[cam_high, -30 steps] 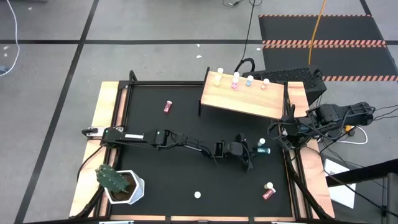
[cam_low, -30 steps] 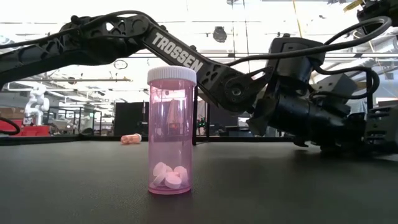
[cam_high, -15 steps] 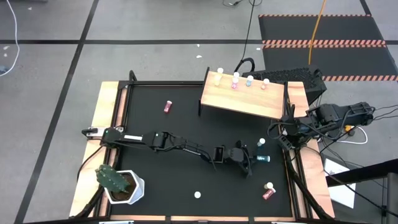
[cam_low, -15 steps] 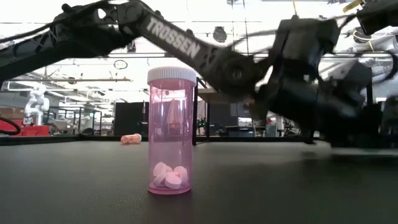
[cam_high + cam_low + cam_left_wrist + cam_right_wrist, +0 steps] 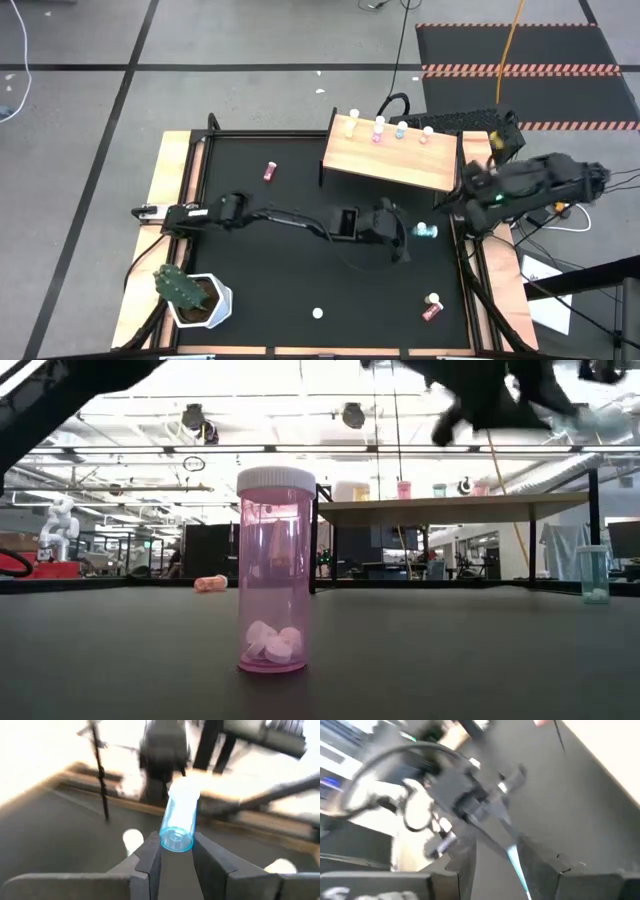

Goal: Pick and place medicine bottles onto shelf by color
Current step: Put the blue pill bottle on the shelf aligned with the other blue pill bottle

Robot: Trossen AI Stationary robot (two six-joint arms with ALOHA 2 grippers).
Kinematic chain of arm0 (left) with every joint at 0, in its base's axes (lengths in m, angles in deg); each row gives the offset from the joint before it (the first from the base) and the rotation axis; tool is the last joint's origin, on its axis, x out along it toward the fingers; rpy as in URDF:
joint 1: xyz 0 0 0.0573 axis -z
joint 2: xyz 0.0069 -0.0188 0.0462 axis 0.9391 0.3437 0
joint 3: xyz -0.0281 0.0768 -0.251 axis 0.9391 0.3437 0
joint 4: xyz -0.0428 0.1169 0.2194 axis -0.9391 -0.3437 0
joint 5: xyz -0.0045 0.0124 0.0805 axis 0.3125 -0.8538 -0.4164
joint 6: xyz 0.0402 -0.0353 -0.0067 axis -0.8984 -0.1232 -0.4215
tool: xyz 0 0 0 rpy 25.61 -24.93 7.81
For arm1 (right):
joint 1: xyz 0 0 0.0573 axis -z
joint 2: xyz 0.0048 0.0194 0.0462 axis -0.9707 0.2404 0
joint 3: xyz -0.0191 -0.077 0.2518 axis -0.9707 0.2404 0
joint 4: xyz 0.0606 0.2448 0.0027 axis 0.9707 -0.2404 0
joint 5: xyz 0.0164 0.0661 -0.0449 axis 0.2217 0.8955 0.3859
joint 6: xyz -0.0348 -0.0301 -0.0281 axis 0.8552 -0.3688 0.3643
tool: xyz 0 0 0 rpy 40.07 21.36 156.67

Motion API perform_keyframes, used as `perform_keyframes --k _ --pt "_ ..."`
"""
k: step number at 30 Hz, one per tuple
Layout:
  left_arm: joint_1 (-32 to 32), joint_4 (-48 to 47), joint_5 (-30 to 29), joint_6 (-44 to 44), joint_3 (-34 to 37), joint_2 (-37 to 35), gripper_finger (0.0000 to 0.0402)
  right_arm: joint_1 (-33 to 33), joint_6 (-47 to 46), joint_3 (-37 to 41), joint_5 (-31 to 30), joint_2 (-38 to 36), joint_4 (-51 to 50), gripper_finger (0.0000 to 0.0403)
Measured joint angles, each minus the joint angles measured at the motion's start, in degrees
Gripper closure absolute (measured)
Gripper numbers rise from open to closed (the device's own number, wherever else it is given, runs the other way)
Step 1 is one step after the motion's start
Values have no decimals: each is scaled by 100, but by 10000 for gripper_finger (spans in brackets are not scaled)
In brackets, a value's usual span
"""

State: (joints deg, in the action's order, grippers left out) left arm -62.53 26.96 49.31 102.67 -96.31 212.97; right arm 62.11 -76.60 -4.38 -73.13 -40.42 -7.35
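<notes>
Four bottles are lined along the shelf's far edge, and four more are scattered on the table. A teal bottle is clamped by the left gripper, raised near the shelf's front. The right gripper's fingers stand apart, holding nothing. No writing can be read.

Two dark jointed arms, loose black cables, seemingly grey angular claw fingers.
</notes>
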Motion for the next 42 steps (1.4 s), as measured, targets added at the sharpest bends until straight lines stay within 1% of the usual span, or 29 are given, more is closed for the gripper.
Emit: perform_keyframes --k 4,8,12,14,17,21,24,26,32,35,37,39,42 --pt "-84 -10 -50 150 -8 -424 302 0 1104 -332 -258 -121 790 266" --pt "-216 -7 -180 354 -2 -828 302 2 2236 -380 -289 -193 1493 266" --pt "-366 76 -214 445 -8 -1135 302 2 3374 -380 -306 -271 2567 266" --pt "-427 137 -221 441 -8 -1223 302 2 3777 -400 -514 -325 3157 266" --pt "-488 485 -215 405 -6 -1334 302 2 4204 -496 -988 -368 3716 266" --pt "-507 1468 -156 213 -10 -1385 302 2 4855 -688 -1011 -367 4254 265" --pt "-558 2208 135 94 -8 -1364 302 2 5357 -849 -1002 -367 4365 259" --pt "-620 2561 320 90 -8 -1364 302 2 5646 -931 -1002 -364 4353 248" --pt "-890 3671 1039 216 -8 -1364 302 2 5895 -1001 -1001 -76 4677 185" --pt "-1052 3879 1433 492 -12 -1370 302 2 6052 -1001 -1065 278 4734 152" --pt "-1165 3935 1730 657 -10 -1366 302 2 6305 -999 -1370 546 4898 138" --pt "-1262 4002 1987 786 -10 -1364 302 5 6574 -1019 -1610 755 5125 132" --pt "-1366 4082 2316 896 -10 -1364 302 58 6619 -1258 -1643 980 5192 135"
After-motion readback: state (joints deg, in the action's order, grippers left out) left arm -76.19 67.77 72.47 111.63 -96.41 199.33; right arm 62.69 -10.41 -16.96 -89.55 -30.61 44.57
